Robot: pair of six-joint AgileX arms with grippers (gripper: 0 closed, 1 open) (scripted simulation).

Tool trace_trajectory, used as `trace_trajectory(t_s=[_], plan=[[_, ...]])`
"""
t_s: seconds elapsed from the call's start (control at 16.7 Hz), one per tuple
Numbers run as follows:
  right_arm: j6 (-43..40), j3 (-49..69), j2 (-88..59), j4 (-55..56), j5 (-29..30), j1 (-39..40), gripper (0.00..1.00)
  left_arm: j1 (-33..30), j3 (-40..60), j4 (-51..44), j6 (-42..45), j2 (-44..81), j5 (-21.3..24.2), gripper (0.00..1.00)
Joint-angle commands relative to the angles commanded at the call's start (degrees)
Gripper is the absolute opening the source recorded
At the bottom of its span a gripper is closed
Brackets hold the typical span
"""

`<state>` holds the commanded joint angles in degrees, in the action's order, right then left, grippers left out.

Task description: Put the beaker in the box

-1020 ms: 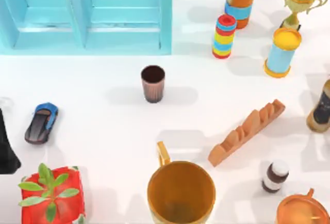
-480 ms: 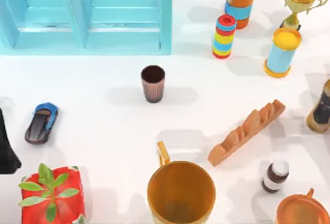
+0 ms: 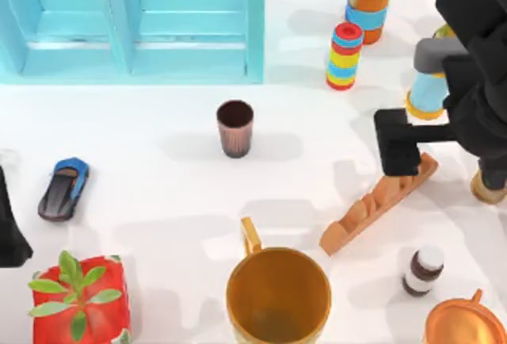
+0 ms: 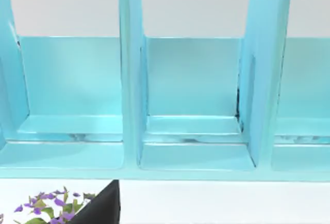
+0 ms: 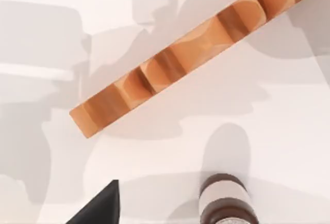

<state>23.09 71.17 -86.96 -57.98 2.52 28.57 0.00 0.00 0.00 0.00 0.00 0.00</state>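
1. Beaker point(image 3: 235, 128): stands upright on the white desk point(image 3: 158, 193), near the middle, just in front of the box point(image 3: 131, 23); nothing touches it.
2. Box: light blue, open-fronted, divided into compartments by upright walls; it sits at the back left of the desk; the left wrist view looks straight into the compartments point(image 4: 193, 97).
3. Right hand point(image 3: 396, 154): hangs above the right side of the desk, over the upper end of the wooden rack point(image 3: 380, 201); it is well apart from the beaker; whether its fingers are spread or pressed together cannot be told; one dark fingertip point(image 5: 98, 206) shows in the right wrist view above bare desk.
4. Wooden rack: long, notched, lying diagonally on the desk; the right wrist view shows it point(image 5: 180, 59) from above, with a small brown bottle point(image 5: 227, 203) with a white band near it.
5. Left hand point(image 3: 12, 217): a dark shape at the left edge of the desk, beside the toy car point(image 3: 63, 188); its finger state cannot be told.
6. Other items: golden mug point(image 3: 277, 292) at the front centre; red pot with a green plant point(image 3: 78, 296) at the front left; striped stack point(image 3: 344, 55) and orange-topped stack point(image 3: 369, 3) at the back right; blue cylinder point(image 3: 428, 94) partly behind the right arm.
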Motion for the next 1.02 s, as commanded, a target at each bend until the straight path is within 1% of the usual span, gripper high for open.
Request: trace_trajectory(t_s=[0.24, 0.48, 0.78, 0.9, 1.02], plan=[[5.77, 21.83, -22.52, -14.21, 2.61, 6.2, 1.0, 0.0, 0.0, 0.0, 0.0, 0.0, 0.0, 1.0], [10.94, 44.27, -40.1, -23.07, 4.96, 10.45, 1.0, 0.0, 0.0, 0.0, 0.0, 0.0, 0.0, 1.0], [15.94, 68.4, -53.63, -26.48, 7.65, 12.7, 1.0, 0.0, 0.0, 0.0, 0.0, 0.0, 0.0, 1.0], [17.31, 74.9, -56.5, -26.34, 8.52, 12.93, 1.0, 0.0, 0.0, 0.0, 0.0, 0.0, 0.0, 1.0], [18.22, 79.02, -58.13, -25.9, 9.14, 12.99, 1.0, 0.0, 0.0, 0.0, 0.0, 0.0, 0.0, 1.0]])
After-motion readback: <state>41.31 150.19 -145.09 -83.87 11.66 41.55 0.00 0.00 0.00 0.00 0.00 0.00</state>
